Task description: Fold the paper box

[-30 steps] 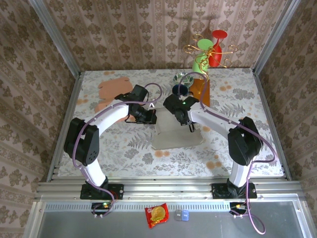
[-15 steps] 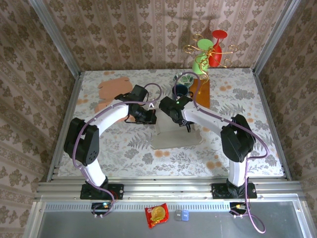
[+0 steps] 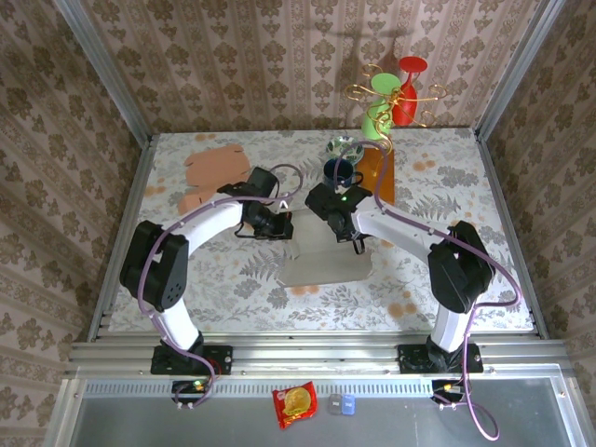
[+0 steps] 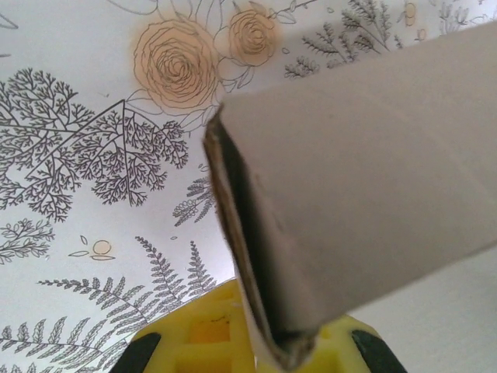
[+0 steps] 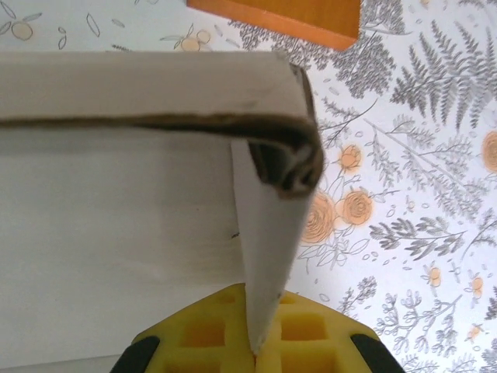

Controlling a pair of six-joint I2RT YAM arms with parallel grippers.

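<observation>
The paper box [image 3: 326, 263] is a pale grey cardboard sheet, partly folded, lying mid-table between both arms. My left gripper [image 3: 279, 224] is shut on its far left edge. In the left wrist view the doubled flap of the paper box [image 4: 365, 194] rises out of the left gripper [image 4: 286, 353], pinched between the yellow pads [image 4: 194, 342]. My right gripper [image 3: 342, 229] is shut on the far right edge. From the right wrist, a thin upright wall of the paper box [image 5: 268, 256] runs into the right gripper [image 5: 256, 350], with a folded rim above it.
A flat orange cardboard cut-out [image 3: 216, 169] lies at the far left. An orange block [image 3: 377, 172], also seen from the right wrist [image 5: 287, 19], a dark cup [image 3: 337, 169] and a glass bowl [image 3: 345, 146] stand behind the grippers. A cup stand [image 3: 391, 93] is at the back.
Both grippers have drawn slightly toward the near edge with the box in them. The right arm swung left and back again. The sheet now lies a little nearer and more skewed.
</observation>
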